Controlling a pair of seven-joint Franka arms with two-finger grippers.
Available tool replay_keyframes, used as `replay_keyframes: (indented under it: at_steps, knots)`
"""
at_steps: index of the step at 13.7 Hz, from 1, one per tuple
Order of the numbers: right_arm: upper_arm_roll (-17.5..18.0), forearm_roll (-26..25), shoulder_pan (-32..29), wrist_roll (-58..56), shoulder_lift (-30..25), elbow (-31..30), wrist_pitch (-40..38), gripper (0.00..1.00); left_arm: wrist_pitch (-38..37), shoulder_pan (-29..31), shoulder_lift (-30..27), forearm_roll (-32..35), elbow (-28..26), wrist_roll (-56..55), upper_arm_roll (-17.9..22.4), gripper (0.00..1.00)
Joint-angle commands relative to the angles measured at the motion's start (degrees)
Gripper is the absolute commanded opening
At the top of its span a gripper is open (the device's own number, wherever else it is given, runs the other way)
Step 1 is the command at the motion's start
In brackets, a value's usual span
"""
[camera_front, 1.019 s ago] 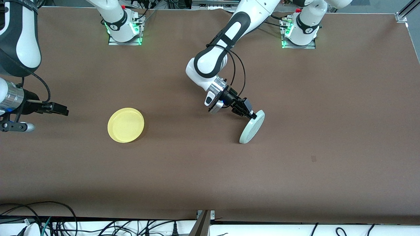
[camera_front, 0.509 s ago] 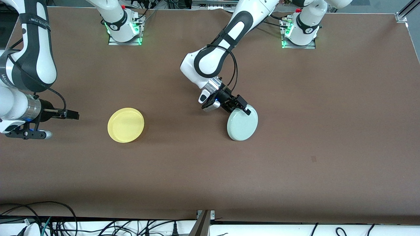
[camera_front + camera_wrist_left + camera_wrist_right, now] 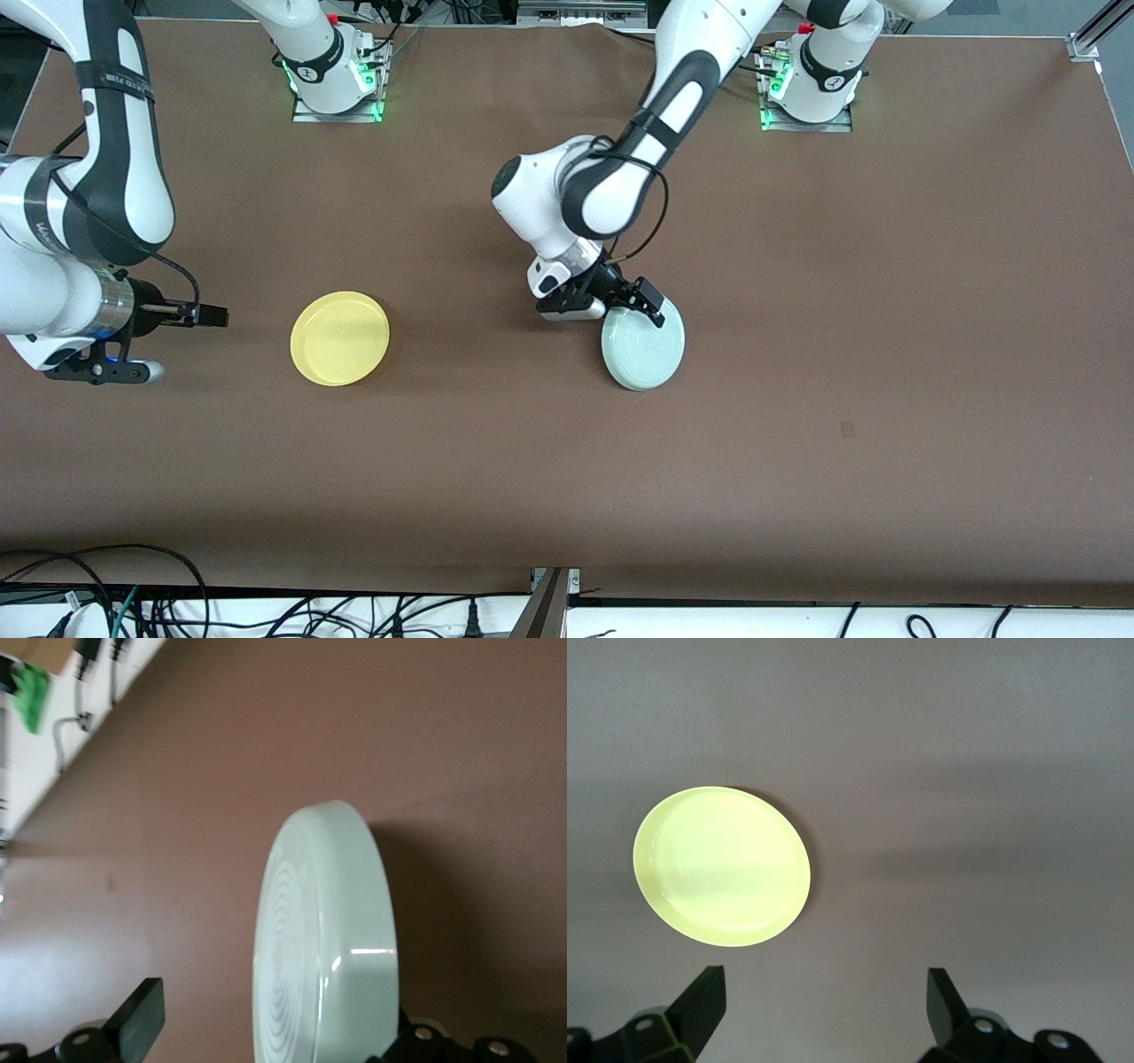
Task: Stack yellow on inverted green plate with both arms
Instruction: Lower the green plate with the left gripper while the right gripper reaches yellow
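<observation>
The pale green plate (image 3: 645,347) is steeply tilted near the middle of the table, its ringed underside (image 3: 292,939) facing up at a slant. My left gripper (image 3: 645,306) sits low at the plate's rim on the side toward the arm bases. It is open: one finger (image 3: 142,1028) stands clear of the plate, and the rim is still between the jaws. The yellow plate (image 3: 340,338) rests right way up toward the right arm's end. My right gripper (image 3: 211,315) hovers open beside it, nothing between its fingers (image 3: 704,997), with the yellow plate (image 3: 722,865) ahead of them.
The arm bases (image 3: 335,80) (image 3: 808,84) stand along the table's edge farthest from the front camera. Cables (image 3: 106,594) run below the near edge. A small dark mark (image 3: 847,430) is on the brown tabletop toward the left arm's end.
The left gripper has opened, and the green plate has tipped further over but is still tilted. The right gripper has moved closer to the yellow plate.
</observation>
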Motion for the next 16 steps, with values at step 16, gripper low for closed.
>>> replay_keyframes:
  at_steps: [16]
  knots:
    - [0.1, 6.2, 0.0, 0.4, 9.1, 0.5, 4.9, 1.0, 27.9, 19.6, -0.2, -24.1, -4.4, 8.1, -11.8, 1.0]
